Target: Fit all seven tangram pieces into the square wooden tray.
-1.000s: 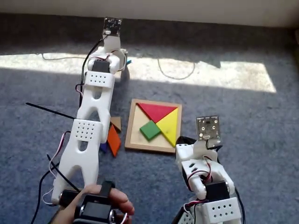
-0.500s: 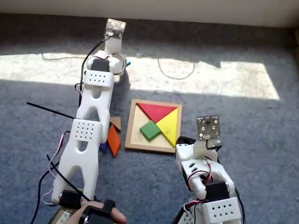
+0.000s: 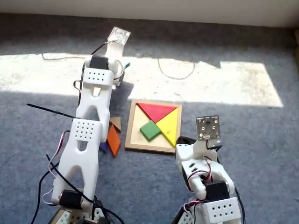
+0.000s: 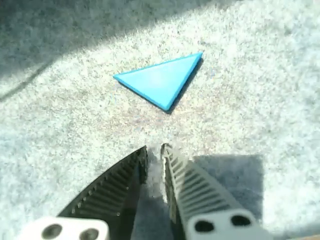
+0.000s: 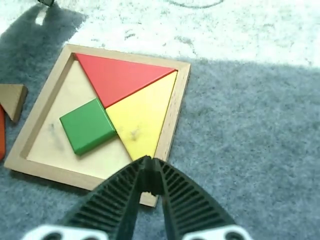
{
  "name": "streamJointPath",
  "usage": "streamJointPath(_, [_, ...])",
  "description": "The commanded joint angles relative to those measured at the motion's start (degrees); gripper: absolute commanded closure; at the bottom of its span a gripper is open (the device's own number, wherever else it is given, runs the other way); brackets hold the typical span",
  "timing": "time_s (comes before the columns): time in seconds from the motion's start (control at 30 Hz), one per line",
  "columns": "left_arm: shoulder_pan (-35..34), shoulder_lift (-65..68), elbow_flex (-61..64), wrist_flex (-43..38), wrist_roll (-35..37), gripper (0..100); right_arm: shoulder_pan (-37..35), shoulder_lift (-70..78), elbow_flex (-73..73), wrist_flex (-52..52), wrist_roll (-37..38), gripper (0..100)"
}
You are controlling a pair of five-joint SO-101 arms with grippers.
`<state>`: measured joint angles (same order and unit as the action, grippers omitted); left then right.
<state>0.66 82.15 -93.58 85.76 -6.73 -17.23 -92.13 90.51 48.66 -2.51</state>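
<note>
The square wooden tray (image 3: 132, 140) lies mid-floor with a red triangle (image 3: 155, 111), a yellow triangle (image 3: 170, 125) and a green square (image 3: 150, 130) inside it. Left of the tray lie an orange piece (image 3: 113, 140), a tan triangle (image 3: 116, 122) and a dark blue piece (image 3: 103, 147), partly under the left arm. In the left wrist view a light blue triangle (image 4: 160, 80) rests on sunlit carpet just ahead of my left gripper (image 4: 154, 150), which is partly open and holds nothing. My right gripper (image 5: 150, 164) is shut and empty, hovering over the tray's near rim (image 5: 176, 115).
Grey carpet covers the floor, with a bright sunlit band (image 3: 210, 79) beyond the tray. A thin cable (image 3: 175, 74) loops across that band. A black rod (image 3: 46, 111) lies left of the left arm. Open carpet stretches right of the tray.
The left arm has brought its gripper nearer and slightly lower. A person's hand at the left arm's base has withdrawn from view. The right arm has kept still.
</note>
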Motion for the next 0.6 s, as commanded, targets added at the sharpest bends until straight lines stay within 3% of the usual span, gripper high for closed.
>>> streamJointPath(0.0, [1.3,-6.5,-1.7,-1.7,-0.3,100,0.4,-0.7,-0.4,-1.4,-0.2,98.5])
streamJointPath(0.27, [0.2,-0.5,-1.5,-25.1,9.4,99,0.4,-0.7,-0.4,-1.4,-0.2,98.5])
streamJointPath(0.4, [1.0,5.1,-1.4,-36.9,9.7,99,0.4,-0.7,-0.4,-1.4,-0.2,98.5])
streamJointPath(0.57, [2.5,8.9,-1.4,-39.5,9.7,99,0.4,-0.7,-0.4,-1.4,-0.2,98.5])
